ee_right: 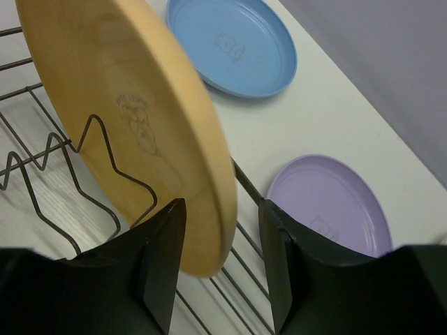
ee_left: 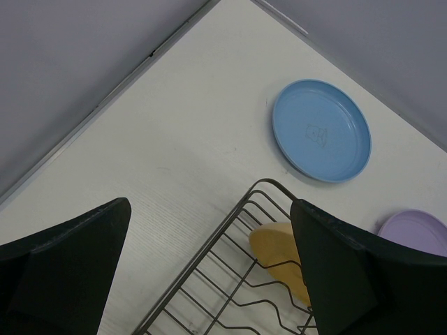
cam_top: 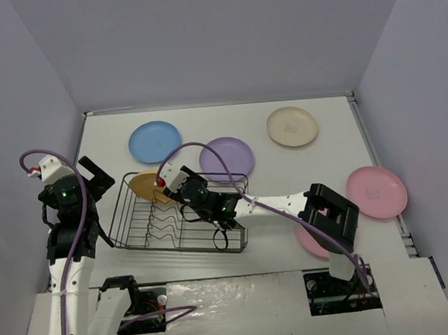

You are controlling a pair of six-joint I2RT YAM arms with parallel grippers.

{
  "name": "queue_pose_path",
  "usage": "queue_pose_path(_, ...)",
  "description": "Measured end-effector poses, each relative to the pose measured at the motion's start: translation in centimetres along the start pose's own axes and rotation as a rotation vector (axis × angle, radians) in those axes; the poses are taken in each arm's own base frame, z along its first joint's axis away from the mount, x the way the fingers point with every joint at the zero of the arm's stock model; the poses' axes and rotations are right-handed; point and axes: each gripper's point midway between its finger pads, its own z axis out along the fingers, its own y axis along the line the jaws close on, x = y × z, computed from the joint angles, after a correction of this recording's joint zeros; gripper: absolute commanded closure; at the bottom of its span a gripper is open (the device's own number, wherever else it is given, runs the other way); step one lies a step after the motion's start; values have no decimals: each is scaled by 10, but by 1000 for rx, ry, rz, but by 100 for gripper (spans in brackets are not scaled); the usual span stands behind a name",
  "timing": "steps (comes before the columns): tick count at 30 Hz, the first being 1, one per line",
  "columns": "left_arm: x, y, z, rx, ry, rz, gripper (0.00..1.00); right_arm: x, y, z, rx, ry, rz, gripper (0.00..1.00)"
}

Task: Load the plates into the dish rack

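Yellow-orange plate (ee_right: 133,118) between right jaws, in rack (ee_right: 246,183)

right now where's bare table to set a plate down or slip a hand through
Bare table lies between the purple plate, cream plate and pink plate; also the far strip between the blue plate and cream plate. Crowded: the far edge of the rack, where the right gripper straddles the yellow plate.
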Motion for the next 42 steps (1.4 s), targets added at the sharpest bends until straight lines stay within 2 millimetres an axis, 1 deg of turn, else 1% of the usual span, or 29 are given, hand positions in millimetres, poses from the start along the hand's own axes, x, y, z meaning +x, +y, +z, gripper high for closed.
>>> queue_pose_path(1, 0, 0, 0, 0, 0, 0, 3, 2, 1, 0, -2, 5, 6, 40)
queue_pose_path(5, 0, 0, 0, 0, 0, 0, 3, 3, 2, 0, -4, 10, 28, 24)
queue_pose_path(8, 0, 0, 0, 0, 0, 0, 3, 1, 1, -3, -5, 12, 36, 16)
queue_pose_path(9, 0, 0, 0, 1, 0, 0, 3, 0, 0, -4, -6, 12, 42, 16)
queue_pose_path(11, 0, 0, 0, 1, 1, 0, 3, -8, -6, -10, -7, 6, 52, 1)
queue_pose_path(14, 1, -1, 0, 4, 5, 1, 3, -26, -21, -22, -4, -19, 100, 0)
queue_pose_path(17, 4, -4, 2, 15, 19, 4, 3, -52, -53, -35, 15, -66, 190, 0)
queue_pose_path(19, 7, -7, 5, 27, 35, 8, 3, -63, -89, -43, 39, -90, 286, 0)
queue_pose_path(20, 10, -9, 8, 35, 48, 12, 3, -64, -117, -45, 76, -98, 345, 0)
queue_pose_path(22, 16, -14, 14, 49, 84, 23, 3, -54, -181, -50, 181, -99, 466, 0)
queue_pose_path(23, 19, -17, 17, 56, 101, 27, 3, -42, -215, -53, 244, -89, 526, 0)
queue_pose_path(25, 22, -23, 23, 69, 129, 32, 3, -13, -274, -62, 372, -59, 632, 0)
queue_pose_path(27, 28, -28, 33, 76, 167, 37, 3, 25, -319, -72, 471, -13, 744, 0)
queue_pose_path(29, 32, -28, 42, 72, 199, 36, 3, 67, -353, -84, 549, 43, 850, 0)
queue_pose_path(32, 35, -25, 57, 70, 243, 14, 3, 131, -391, -99, 635, 131, 993, 0)
queue_pose_path(33, 35, -22, 63, 69, 257, 1, 3, 154, -401, -102, 659, 161, 1035, 0)
queue_pose_path(34, 35, -20, 68, 70, 271, -12, 3, 177, -406, -103, 679, 202, 1068, 0)
queue_pose_path(36, 37, -13, 81, 65, 302, -39, 3, 217, -408, -99, 699, 293, 1111, 0)
queue_pose_path(37, 39, -9, 86, 60, 317, -48, 3, 234, -404, -94, 698, 343, 1125, 0)
queue_pose_path(39, 46, -2, 94, 45, 349, -60, 3, 263, -395, -82, 697, 430, 1141, 0)
queue_pose_path(42, 50, 2, 96, 40, 366, -69, 3, 297, -386, -67, 708, 519, 1152, 1)
